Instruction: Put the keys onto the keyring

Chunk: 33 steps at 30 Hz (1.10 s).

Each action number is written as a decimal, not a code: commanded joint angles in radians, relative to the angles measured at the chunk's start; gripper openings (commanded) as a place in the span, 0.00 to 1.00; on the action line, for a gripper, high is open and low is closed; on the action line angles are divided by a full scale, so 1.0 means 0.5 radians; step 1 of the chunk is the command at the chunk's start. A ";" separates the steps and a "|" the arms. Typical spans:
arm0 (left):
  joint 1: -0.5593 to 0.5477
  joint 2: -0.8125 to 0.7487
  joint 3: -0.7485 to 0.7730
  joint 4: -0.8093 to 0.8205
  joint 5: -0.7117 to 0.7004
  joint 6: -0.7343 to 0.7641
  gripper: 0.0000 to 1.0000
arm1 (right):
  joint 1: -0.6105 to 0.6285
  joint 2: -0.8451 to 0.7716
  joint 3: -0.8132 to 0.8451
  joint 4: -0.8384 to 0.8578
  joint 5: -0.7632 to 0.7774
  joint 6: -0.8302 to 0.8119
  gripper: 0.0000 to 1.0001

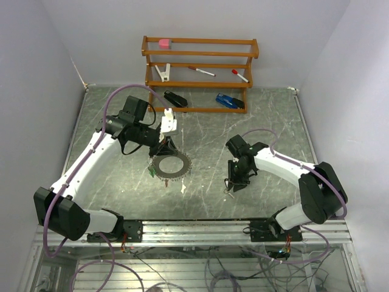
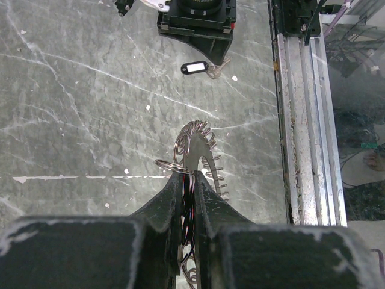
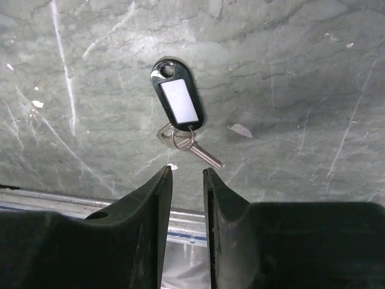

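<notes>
The keyring (image 1: 171, 166) is a large grey toothed ring at the table's middle. My left gripper (image 1: 165, 146) is shut on its far rim. In the left wrist view the ring (image 2: 201, 141) stands edge-on between the closed fingers of the left gripper (image 2: 188, 176), with a small split ring beside the tips. A key with a black tag (image 3: 177, 102) lies flat on the table just ahead of my right gripper (image 3: 187, 171), which is open, empty and hovering above it. This key also shows in the left wrist view (image 2: 194, 67). A green tag (image 1: 150, 173) and a red tag (image 1: 165, 182) hang at the ring's near edge.
A wooden rack (image 1: 199, 73) stands at the back with a pink item, red-capped pens, a clip, a black stapler and a blue object. A metal rail (image 2: 301, 120) runs along the table's near edge. White walls close in both sides.
</notes>
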<state>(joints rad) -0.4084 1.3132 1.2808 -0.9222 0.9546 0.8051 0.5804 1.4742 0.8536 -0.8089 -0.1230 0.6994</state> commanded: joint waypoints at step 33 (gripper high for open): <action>0.013 -0.037 0.020 -0.012 0.085 0.068 0.07 | -0.087 0.104 -0.119 0.280 0.028 0.019 0.14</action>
<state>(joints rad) -0.4084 1.3132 1.2808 -0.9295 0.9550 0.8268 0.5411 1.5208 0.7956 -0.6891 -0.1184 0.7177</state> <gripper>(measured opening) 0.156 0.183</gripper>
